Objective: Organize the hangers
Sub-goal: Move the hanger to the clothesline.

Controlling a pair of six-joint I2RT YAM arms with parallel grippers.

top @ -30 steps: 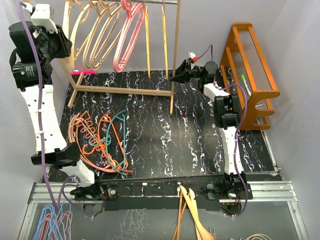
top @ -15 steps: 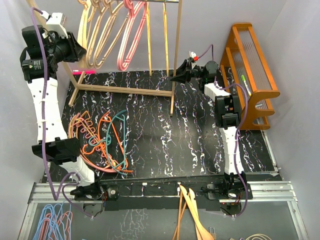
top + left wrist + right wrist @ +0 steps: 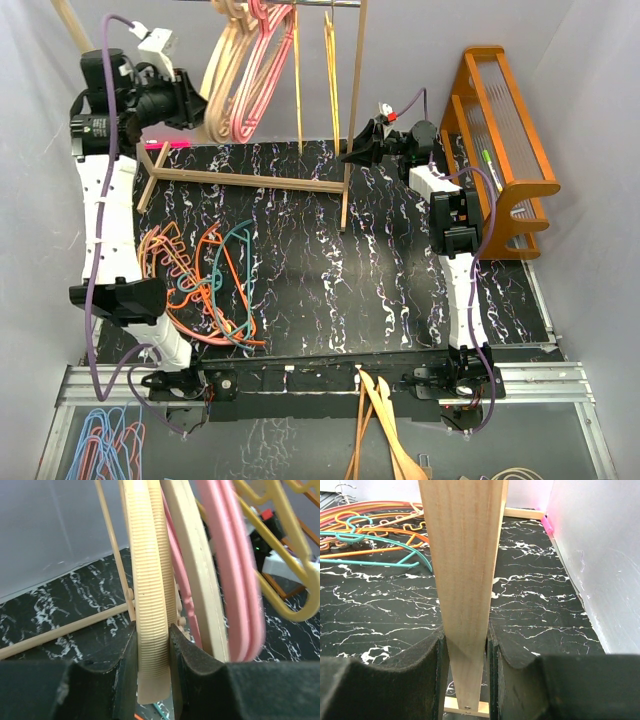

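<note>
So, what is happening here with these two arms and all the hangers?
The left gripper is shut on a tan ribbed hanger up at the wooden rack, beside pink hangers and a yellow hanger. The right gripper is shut on the rack's upright post, apparently to steady it. A pile of orange, teal and pink hangers lies on the black table, not yet hung.

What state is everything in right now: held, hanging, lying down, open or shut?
Left gripper: shut on the tan ribbed hanger.
Tan ribbed hanger: hanging among the others, gripped.
Right gripper: shut on the rack post.
Rack post: upright, clamped.
Pink hangers: hanging on the rack.
Hanger pile: lying tangled on the table.
</note>
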